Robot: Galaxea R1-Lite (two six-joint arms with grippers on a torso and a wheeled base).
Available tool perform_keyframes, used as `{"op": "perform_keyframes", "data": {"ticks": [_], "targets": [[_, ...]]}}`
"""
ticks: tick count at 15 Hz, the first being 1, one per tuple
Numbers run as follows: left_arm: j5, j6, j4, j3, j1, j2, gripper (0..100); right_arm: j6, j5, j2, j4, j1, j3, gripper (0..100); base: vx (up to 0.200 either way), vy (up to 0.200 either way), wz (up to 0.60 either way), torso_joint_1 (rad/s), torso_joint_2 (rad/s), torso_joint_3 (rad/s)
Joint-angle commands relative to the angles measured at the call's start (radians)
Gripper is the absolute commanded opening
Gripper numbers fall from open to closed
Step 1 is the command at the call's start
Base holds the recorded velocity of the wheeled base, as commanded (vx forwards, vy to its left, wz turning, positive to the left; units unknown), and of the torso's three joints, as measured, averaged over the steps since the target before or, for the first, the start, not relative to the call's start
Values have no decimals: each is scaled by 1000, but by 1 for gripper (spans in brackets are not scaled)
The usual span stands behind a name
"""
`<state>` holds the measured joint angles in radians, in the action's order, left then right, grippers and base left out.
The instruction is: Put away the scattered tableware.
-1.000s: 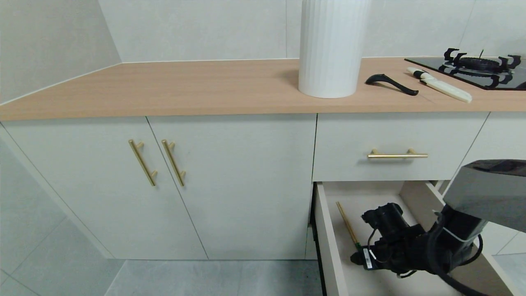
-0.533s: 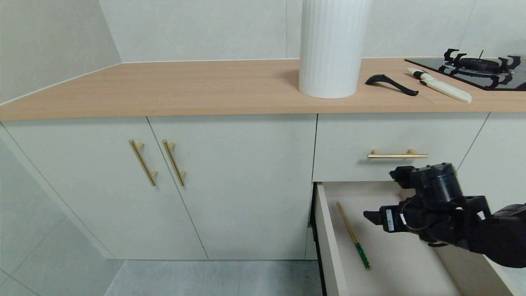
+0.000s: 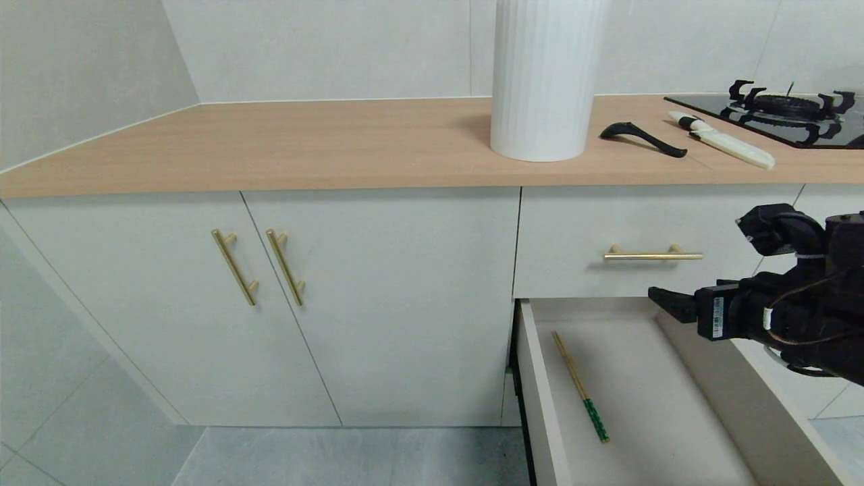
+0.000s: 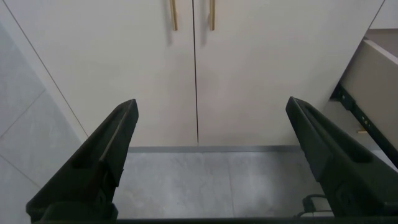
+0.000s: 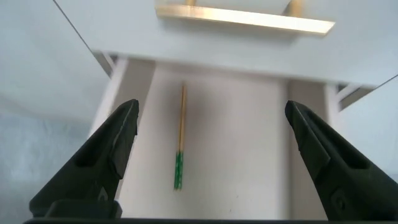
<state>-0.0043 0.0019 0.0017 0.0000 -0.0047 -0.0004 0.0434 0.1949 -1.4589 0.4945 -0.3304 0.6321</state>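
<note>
Drawer floor (image 3: 648,378) bears green-tipped chopsticks (image 3: 580,388); right gripper (image 3: 697,258) label (image 3: 717,316) unreadable.

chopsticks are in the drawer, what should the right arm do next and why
Probably raise the right gripper toward the black utensil on the countertop: the gripper is open and empty, the chopsticks already lie in the open drawer, and the utensil and white knife are still out.

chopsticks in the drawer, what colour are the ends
Green ends on tan wooden chopsticks, lying in the open drawer; clearest in the head view.
</note>
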Motion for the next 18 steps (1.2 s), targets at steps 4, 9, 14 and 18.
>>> {"op": "perform_keyframes", "data": {"ticks": [4,9,14,18], "targets": [[0,0,0,0,0,0,100,-23,0,66,1,7,0,100,0,0,0,0,0,0],[0,0,0,0,0,0,100,-25,0,65,1,7,-2,100,0,0,0,7,-29,-19],[0,1,0,0,0,0,100,-25,0,65,3,7,-2,100,0,0,0,102,-325,-278],[0,0,0,0,0,0,100,-25,0,65,3,7,-2,100,0,0,0,162,-504,-290]]}}
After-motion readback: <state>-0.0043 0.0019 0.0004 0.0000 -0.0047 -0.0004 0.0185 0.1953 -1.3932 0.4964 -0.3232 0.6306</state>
